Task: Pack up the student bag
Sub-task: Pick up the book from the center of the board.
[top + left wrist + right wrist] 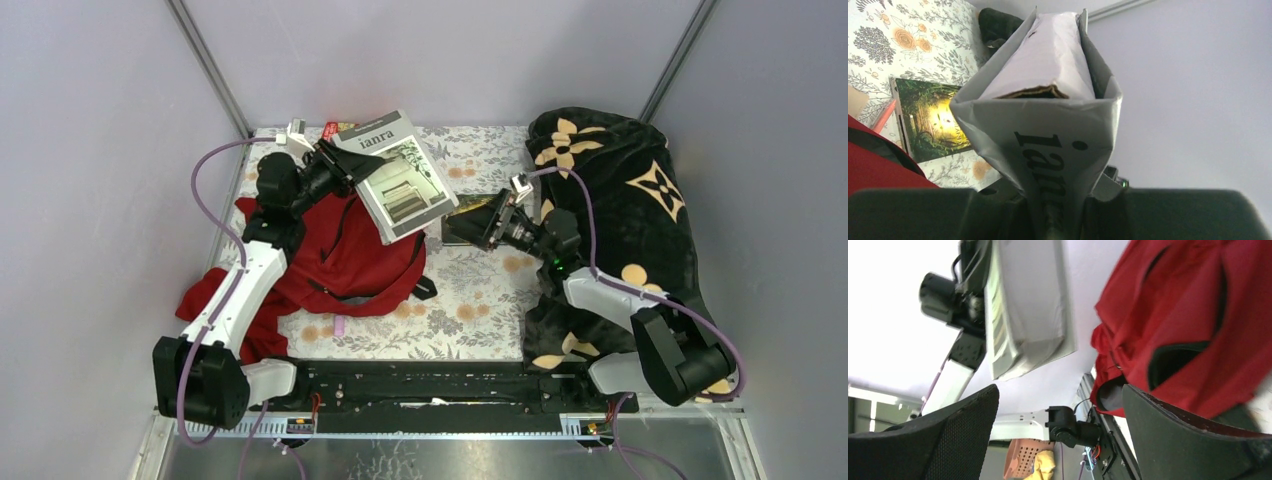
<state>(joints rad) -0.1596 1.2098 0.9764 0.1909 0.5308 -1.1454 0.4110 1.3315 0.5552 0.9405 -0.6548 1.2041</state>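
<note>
The dark-red student bag (345, 250) with black straps lies crumpled left of centre on the flowered table. My left gripper (335, 160) is shut on the spine end of a grey book titled "ianra" (400, 175) and holds it in the air over the bag's far edge. In the left wrist view the book (1048, 100) stands up out of the gripper (1055, 220), with the bag (878, 167) at lower left. My right gripper (468, 228) is open and empty, turned toward the bag (1198, 315) and the held book (1023, 305). In its wrist view the gripper (1058, 432) holds nothing.
A green-covered book (475, 208) lies flat on the table under my right gripper; it also shows in the left wrist view (930, 120). A black blanket with tan flowers (610, 190) is heaped at the right. A small red item (333, 128) sits at the back. More red fabric (205, 290) spreads front left.
</note>
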